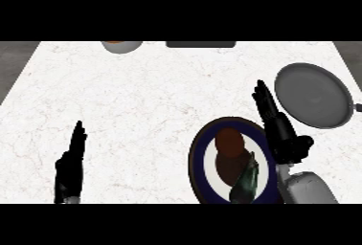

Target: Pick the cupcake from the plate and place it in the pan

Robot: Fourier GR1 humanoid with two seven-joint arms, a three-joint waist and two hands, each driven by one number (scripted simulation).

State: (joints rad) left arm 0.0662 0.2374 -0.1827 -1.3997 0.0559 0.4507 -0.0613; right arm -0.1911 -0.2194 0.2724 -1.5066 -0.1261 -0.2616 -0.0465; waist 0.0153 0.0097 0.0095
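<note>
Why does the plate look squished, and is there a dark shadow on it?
Head view: the plate looks taller than wide because of the steep downward look; the dark patch on the plate is the cupcake's own lower part, not a shadow; the pan shows soft, even grey, no glare.

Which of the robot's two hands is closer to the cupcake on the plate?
The right. The right robot hand stands open just right of the cupcake, over the plate rim. The left robot hand rests open far off, near the counter's left side.
</note>
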